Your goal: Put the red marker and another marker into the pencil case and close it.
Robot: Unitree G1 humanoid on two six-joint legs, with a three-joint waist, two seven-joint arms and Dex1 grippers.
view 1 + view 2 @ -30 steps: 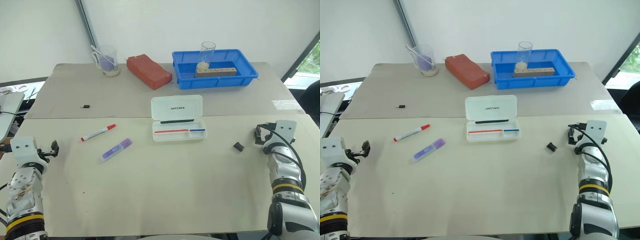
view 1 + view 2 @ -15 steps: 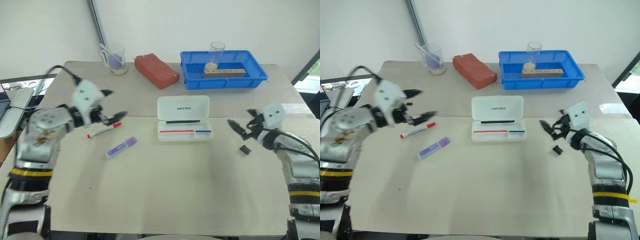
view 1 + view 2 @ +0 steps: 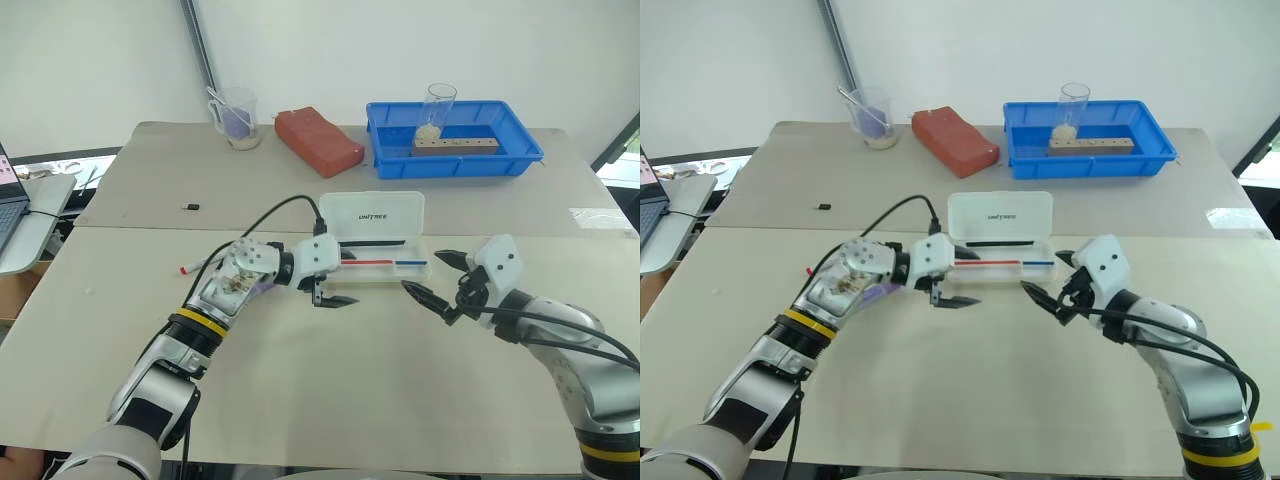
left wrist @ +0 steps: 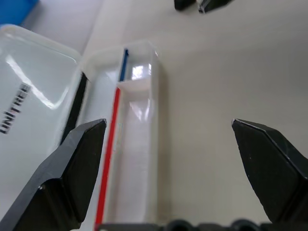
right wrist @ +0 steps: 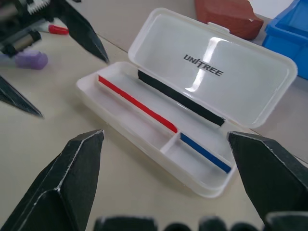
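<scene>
- You're at step one, nothing picked yet: left claw and right claw both gape wide, empty, just in front of the open pencil case.
- Red marker and purple marker lie behind your left arm, mostly hidden.
- Next: close both claws on the ends of the pencil case and pull it nearer.

Blue tray, red brick, beaker
</scene>
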